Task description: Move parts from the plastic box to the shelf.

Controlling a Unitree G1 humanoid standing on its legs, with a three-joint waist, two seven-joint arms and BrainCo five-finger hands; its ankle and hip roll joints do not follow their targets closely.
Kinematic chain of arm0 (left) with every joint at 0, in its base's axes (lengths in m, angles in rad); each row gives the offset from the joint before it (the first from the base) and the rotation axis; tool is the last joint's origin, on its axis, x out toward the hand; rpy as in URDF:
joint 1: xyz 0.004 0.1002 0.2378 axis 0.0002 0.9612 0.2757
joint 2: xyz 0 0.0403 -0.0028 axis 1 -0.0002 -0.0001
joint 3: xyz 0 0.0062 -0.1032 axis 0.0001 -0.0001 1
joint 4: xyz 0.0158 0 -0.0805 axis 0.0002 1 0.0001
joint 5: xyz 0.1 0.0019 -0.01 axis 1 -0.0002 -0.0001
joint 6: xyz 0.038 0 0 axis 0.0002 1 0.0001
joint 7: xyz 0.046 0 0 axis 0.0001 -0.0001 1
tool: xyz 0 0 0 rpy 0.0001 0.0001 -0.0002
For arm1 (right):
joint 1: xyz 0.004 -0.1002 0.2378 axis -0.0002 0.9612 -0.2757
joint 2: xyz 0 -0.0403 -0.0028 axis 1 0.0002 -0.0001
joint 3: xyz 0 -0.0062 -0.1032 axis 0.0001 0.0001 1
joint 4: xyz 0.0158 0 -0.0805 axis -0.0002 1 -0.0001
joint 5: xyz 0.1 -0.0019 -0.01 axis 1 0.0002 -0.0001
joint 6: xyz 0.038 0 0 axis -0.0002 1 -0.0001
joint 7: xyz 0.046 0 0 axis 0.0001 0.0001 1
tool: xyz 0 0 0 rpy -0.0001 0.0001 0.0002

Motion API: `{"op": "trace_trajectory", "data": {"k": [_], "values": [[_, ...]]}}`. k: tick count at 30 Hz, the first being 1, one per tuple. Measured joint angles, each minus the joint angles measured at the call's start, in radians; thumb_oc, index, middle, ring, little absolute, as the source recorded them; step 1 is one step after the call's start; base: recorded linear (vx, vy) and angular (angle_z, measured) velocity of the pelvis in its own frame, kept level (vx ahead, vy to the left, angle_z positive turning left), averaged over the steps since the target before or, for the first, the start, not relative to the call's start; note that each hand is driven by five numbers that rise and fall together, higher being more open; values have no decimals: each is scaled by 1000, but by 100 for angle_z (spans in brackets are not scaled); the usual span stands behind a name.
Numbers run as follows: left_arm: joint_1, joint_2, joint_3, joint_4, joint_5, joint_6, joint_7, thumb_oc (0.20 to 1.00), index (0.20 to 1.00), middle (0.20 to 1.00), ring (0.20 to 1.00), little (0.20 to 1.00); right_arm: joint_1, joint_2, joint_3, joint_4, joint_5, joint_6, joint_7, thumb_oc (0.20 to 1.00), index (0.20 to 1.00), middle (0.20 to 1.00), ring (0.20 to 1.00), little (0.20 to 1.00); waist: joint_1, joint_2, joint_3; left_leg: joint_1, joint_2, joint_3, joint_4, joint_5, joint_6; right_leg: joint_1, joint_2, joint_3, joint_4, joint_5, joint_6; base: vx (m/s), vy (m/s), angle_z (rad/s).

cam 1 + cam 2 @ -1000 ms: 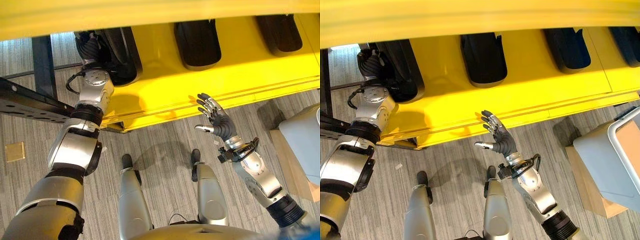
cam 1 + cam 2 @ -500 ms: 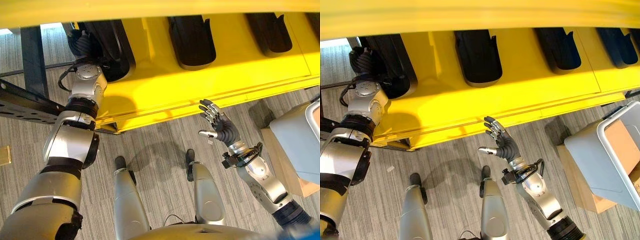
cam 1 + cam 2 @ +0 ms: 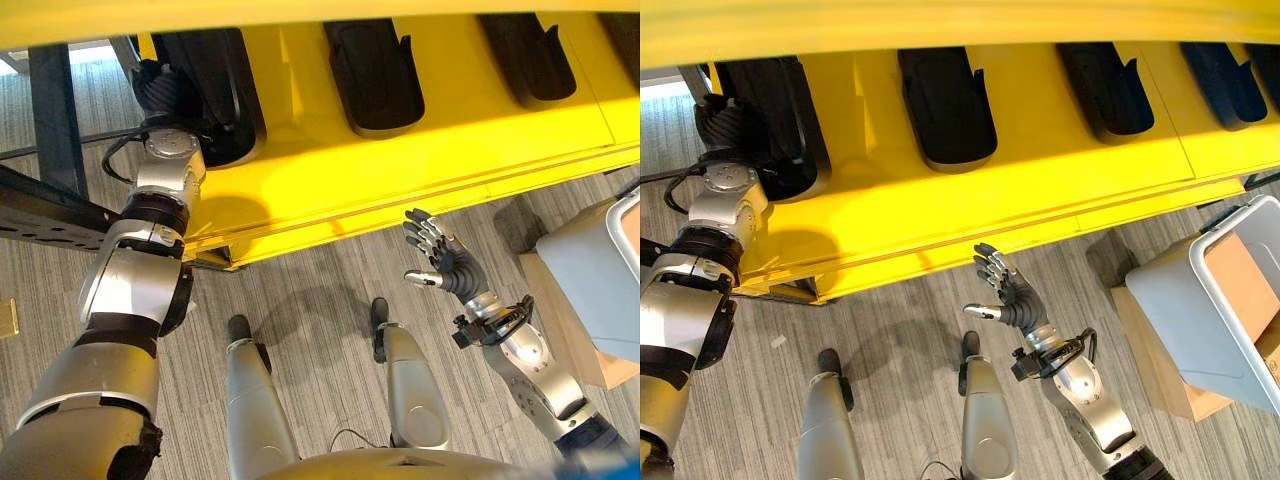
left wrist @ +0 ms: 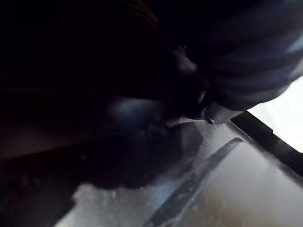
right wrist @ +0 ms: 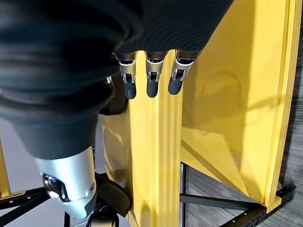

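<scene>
Yellow shelf (image 3: 970,205): runs across the upper part of both eye views, its front lip toward the robot; dark parts lie in a row on it.
Dark parts: one (image 3: 945,108) near the middle of the shelf, another (image 3: 1105,88) further toward the shelf's right end, a third (image 3: 1228,78) beyond that; each lies lengthwise, from the front lip toward the back.
Left-end part (image 3: 215,90): a dark part at the shelf's left end, with the left arm reaching up to it.
Left hand (image 3: 160,88): its dark ribbed cover shows against the left-end part; the fingers are hidden among the dark shapes, so I cannot tell whether they are spread or curled. The left wrist view is too dark to settle it.
Right hand (image 3: 1008,293): raised in front of the shelf's front lip, over the floor, fingers spread and straight, thumb out to the side, holding nothing. In the right wrist view the dark fingertips (image 5: 150,88) stand in a row before the yellow shelf.
Plastic box (image 3: 1200,310): grey, at the right edge of the eye views, resting on a cardboard carton (image 3: 1155,360) on the floor, well apart from the right hand.
Floor (image 3: 320,290): grey striped planks.
</scene>
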Motion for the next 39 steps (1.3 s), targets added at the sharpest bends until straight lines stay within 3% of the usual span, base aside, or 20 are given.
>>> {"op": "trace_trajectory", "data": {"k": [1, 11, 16, 25, 28, 29, 33, 35, 39], "values": [[0, 0, 0, 2, 5, 1, 0, 1000, 1000, 1000, 1000, 1000, 0, 0, -1, 0, 0, 0, 1, 1000, 1000, 1000, 1000, 1000, 0, 0, -3, -3, 0, 1, 0, 0, 0, -3, 0, 0, 0, 0, 0, 0, 0, 0], [-1, 1, 5, 10, -12, -9, -4, 1000, 1000, 1000, 1000, 1000, 0, 0, -4, 0, 2, 0, 14, 1000, 1000, 1000, 1000, 1000, -1, 0, -13, -11, 2, 3, 1, 0, 0, -13, 1, 1, 5, 1, 1, 4, 2, 0], [-1, 0, 41, 24, -87, -11, -17, 1000, 1000, 1000, 1000, 1000, -3, 0, -12, 0, 3, 0, 15, 1000, 1000, 1000, 1000, 1000, 5, 2, -14, 7, 5, 18, 0, 3, -5, -9, 1, 15, 8, 3, 5, 29, 8, -6], [2, -1, 68, 36, -177, -13, -31, 1000, 1000, 1000, 1000, 1000, -5, -1, -16, 0, 3, 1, 15, 1000, 1000, 1000, 1000, 1000, 12, 17, -25, 67, 8, 27, -21, 0, -6, 45, 5, 17, -10, 1, 2, 6, -2, -1], [30, 1, 74, 16, -237, -31, -47, 1000, 1000, 1000, 1000, 1000, -8, 0, -37, 1, 3, 2, 13, 1000, 1000, 1000, 1000, 1000, 20, 36, -39, 95, 8, 34, -36, 0, -6, 75, 2, 14, -28, 1, 2, 25, 10, 0], [94, -14, 102, -72, -267, -67, -46, 1000, 1000, 1000, 1000, 1000, -11, 1, -36, 2, 3, 2, 6, 1000, 1000, 1000, 1000, 1000, 24, 41, -43, 113, 8, 36, -45, 0, -6, 89, 1, 14, -33, 1, 2, 0, 0, 0], [200, -38, 120, -172, -283, -100, -47, 1000, 1000, 1000, 1000, 1000, -15, 1, -38, 2, 2, 2, -6, 1000, 1000, 1000, 1000, 1000, 30, 45, -46, 151, 7, 39, -56, 1, -7, 129, 1, 9, -47, 1, 1, 0, 0, 0], [299, -42, 123, -331, -269, -118, -40, 1000, 1000, 1000, 1000, 1000, -16, 3, -40, 3, 1, 2, -6, 1000, 1000, 1000, 1000, 1000, 39, 46, -47, 157, 8, 41, -67, 2, -7, 134, 1, 9, -51, 1, 2, 0, 0, 0], [598, -1, 131, -761, -20, -146, -5, 1000, 1000, 1000, 1000, 1000, -4, 5, -113, 9, -18, 1, -17, 1000, 1000, 1000, 1000, 1000, 60, 57, -41, 164, 8, 41, -73, 2, -7, 143, 1, 6, -59, 0, 2, -14, 5, 1]]}}
